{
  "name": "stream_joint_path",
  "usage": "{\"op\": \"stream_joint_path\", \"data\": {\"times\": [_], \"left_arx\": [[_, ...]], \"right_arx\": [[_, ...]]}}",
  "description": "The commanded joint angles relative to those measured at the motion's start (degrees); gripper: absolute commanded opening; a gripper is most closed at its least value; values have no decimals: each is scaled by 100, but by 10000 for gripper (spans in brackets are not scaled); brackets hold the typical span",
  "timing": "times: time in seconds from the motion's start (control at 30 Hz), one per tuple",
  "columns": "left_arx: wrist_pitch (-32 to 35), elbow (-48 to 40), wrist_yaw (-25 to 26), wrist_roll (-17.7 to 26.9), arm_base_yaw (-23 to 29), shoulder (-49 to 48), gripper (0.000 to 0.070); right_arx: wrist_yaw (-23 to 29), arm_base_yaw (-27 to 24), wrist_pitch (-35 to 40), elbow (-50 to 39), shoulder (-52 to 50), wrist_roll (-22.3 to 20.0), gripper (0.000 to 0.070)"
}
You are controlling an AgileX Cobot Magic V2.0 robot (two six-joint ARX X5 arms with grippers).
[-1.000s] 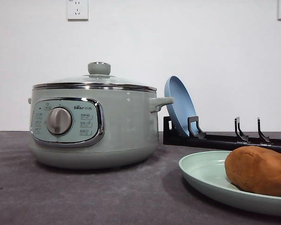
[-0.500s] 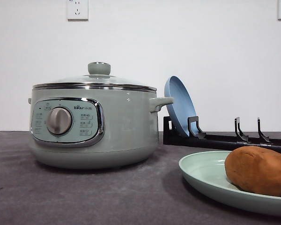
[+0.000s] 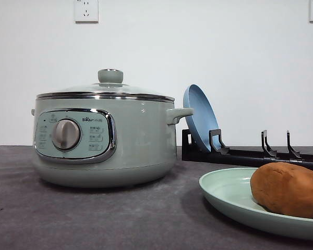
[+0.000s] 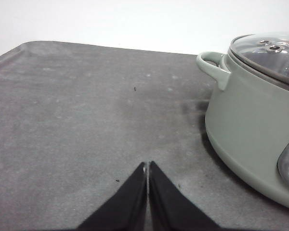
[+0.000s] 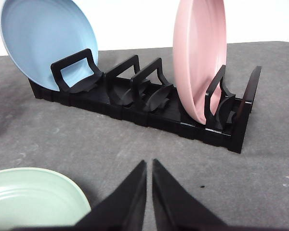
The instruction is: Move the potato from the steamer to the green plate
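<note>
potato (image 3: 288, 188) already parked on green plate (image 3: 227, 192)
both pincers (image 4: 147, 168) (image 5: 149, 166) pinched closed, holding nothing; potato could be rolled off if nudged.

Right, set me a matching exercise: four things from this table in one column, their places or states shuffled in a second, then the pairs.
1. potato
2. steamer
3. blue plate
4. pink plate

A. upright at one end of the black rack, beside the steamer
B. lid on
C. on the green plate
D. upright near the rack's other end

Pairs: 1-C, 2-B, 3-A, 4-D
</note>
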Motion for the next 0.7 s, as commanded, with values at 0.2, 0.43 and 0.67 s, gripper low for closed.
{"op": "stream_joint_path", "data": {"times": [0.2,0.43,0.67], "left_arx": [[7,-116,-31,87,11,-7,0],[9,-116,-33,88,11,-7,0],[7,-116,-31,87,11,-7,0]], "right_arx": [[11,7,59,-26,-9,-57,10],[11,7,59,-26,-9,-55,10],[11,7,59,-26,-9,-55,10]]}}
